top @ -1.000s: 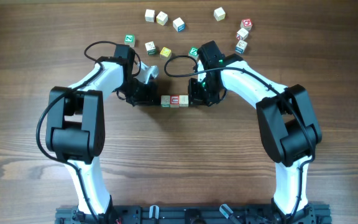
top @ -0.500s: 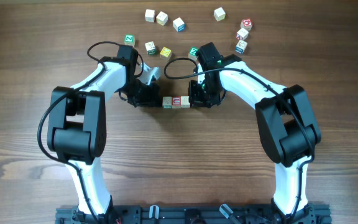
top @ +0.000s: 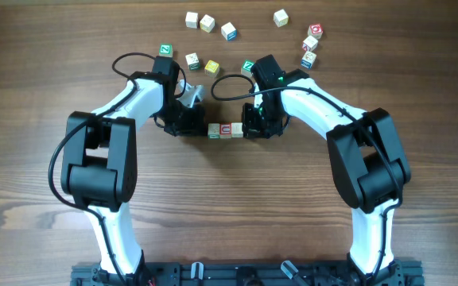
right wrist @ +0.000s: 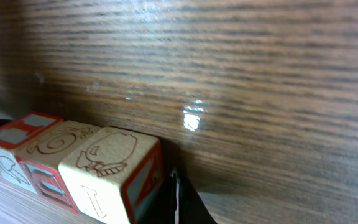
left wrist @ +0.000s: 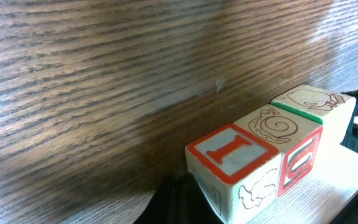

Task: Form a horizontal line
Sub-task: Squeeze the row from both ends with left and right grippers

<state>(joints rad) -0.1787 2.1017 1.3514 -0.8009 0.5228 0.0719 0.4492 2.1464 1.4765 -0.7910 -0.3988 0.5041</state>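
Note:
The horizontal line [top: 225,129] is a short row of three touching cubes at the table's middle, between my two grippers. In the left wrist view the nearest cube [left wrist: 235,155] has a red-framed letter on top, the middle one [left wrist: 286,127] a spiral and a red face, and the far one [left wrist: 309,99] a green edge. The right wrist view shows the row from the other end, pale cube [right wrist: 107,168] nearest. My left gripper [top: 202,128] [left wrist: 179,202] is shut, its tip against the row's left end. My right gripper [top: 247,128] [right wrist: 175,202] is shut against the right end.
Several loose cubes lie behind the arms: a green one [top: 165,51], pale ones [top: 192,17] [top: 228,31] [top: 281,17], a yellow one [top: 211,67], and a cluster at the back right [top: 310,44]. Bare wooden table [top: 229,206] lies in front.
The left gripper has stayed against the row, and the three cubes have barely shifted and sit tight together. The right gripper has barely moved.

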